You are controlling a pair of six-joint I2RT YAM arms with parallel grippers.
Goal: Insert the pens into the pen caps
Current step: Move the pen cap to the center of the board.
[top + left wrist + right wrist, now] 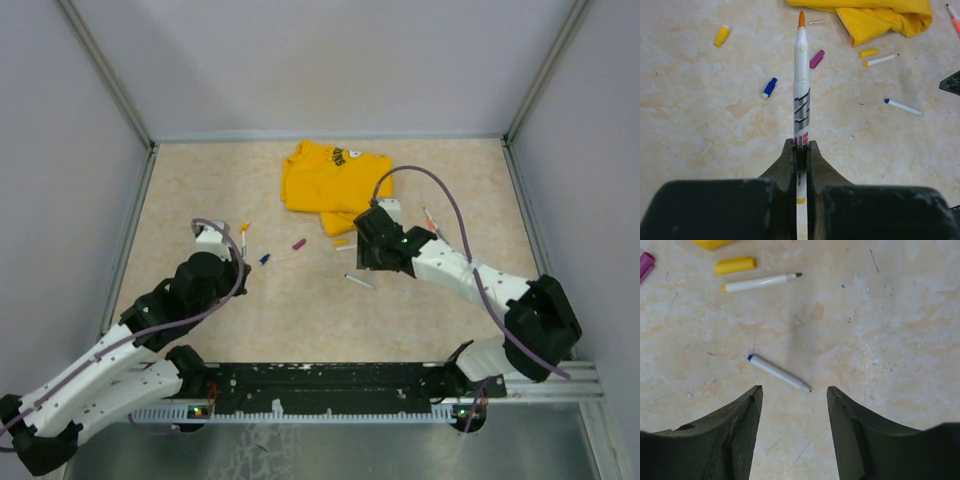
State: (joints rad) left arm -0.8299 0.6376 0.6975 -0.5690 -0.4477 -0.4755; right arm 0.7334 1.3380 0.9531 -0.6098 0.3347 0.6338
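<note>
**Left hand** point(800, 150): fingers together, clamped on the lower barrel of the orange-tipped pen point(801, 85). In the left wrist view the pen projects straight toward 12 o'clock, tip uncapped and clear of the worktop point(715, 125).

- Blue cap point(769, 87): 11 o'clock of the hand, near the left of the barrel, lying on the worktop.
- Magenta cap point(816, 58): 12 to 1 o'clock, just beside the right of the barrel near its upper end.
- Yellow cap point(721, 35): 11 o'clock, well beyond the blue cap.

**Right hand** point(794, 390): fingers apart, nothing between them.

- Blue-tipped pen point(779, 373): 12 o'clock in the right wrist view, just beyond the fingertips, uncapped. It lies flat, its axis running from 10 to 4 o'clock, blue tip at the 10 o'clock end.
- Yellow-ended pen point(760, 282): 11 o'clock, farther out, lying nearly crosswise.
- Second yellow cap point(735, 265): just beyond that pen, apart from it.
- Yellow T-shirt point(330, 180): at 11 o'clock.
</note>
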